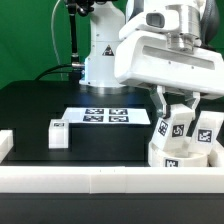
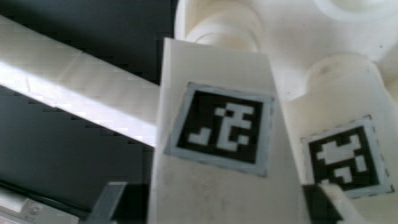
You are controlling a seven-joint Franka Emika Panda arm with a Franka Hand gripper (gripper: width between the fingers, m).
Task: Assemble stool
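My gripper (image 1: 172, 112) hangs over the exterior view's right, shut on a white stool leg (image 1: 165, 128) that stands upright on the round white seat (image 1: 172, 158). In the wrist view this tagged leg (image 2: 214, 130) fills the middle, with my gripper (image 2: 221, 205) round its near end and one fingertip (image 2: 327, 198) against its side. A second tagged leg (image 1: 208, 130) stands on the seat beside it and also shows as a leg (image 2: 347, 155) in the wrist view. The seat (image 2: 267, 30) lies beneath both. A third leg (image 1: 58, 132) lies loose on the black table to the exterior view's left.
The marker board (image 1: 108, 116) lies flat at the middle of the table. A long white border rail (image 1: 100, 180) runs along the front edge, and a short one (image 1: 5, 145) stands at the exterior view's left. The robot's base (image 1: 100, 60) rises behind.
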